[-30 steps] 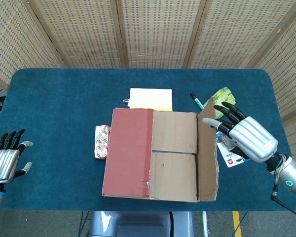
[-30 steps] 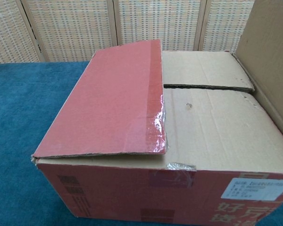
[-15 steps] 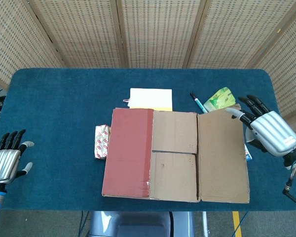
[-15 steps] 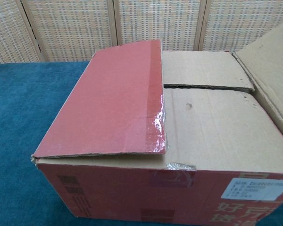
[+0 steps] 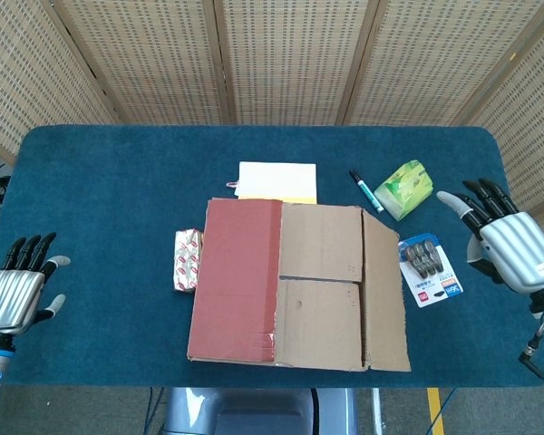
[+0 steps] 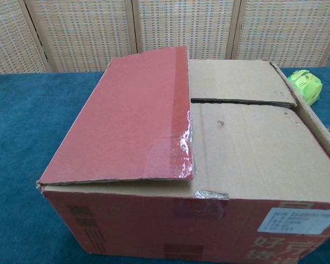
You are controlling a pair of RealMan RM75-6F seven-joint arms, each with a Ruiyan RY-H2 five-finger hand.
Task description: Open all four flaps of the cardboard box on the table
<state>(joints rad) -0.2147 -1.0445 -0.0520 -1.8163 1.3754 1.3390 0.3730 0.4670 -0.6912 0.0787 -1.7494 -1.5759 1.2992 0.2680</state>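
Observation:
The cardboard box (image 5: 299, 290) stands mid-table. Its red left flap (image 5: 238, 276) lies flat over the top, and fills the left of the chest view (image 6: 129, 118). Beside it the two brown inner flaps, far (image 5: 320, 240) and near (image 5: 317, 324), lie closed with a seam between them. The right flap (image 5: 386, 290) is folded outward and slopes down the box's right side; in the chest view only its edge (image 6: 319, 129) shows. My right hand (image 5: 510, 246) hovers open, well right of the box, touching nothing. My left hand (image 5: 14, 294) is open at the table's left edge.
Behind the box lie a white-and-yellow pad (image 5: 276, 181), a marker pen (image 5: 362, 190) and a green packet (image 5: 403, 188). A blister card of clips (image 5: 428, 272) lies between the right flap and my right hand. A small wrapped packet (image 5: 188, 259) sits against the box's left side.
The right flap went from upright to swung outward, then dropped down the box's side. My right hand let it go and drew away to the right. The left hand barely moved.

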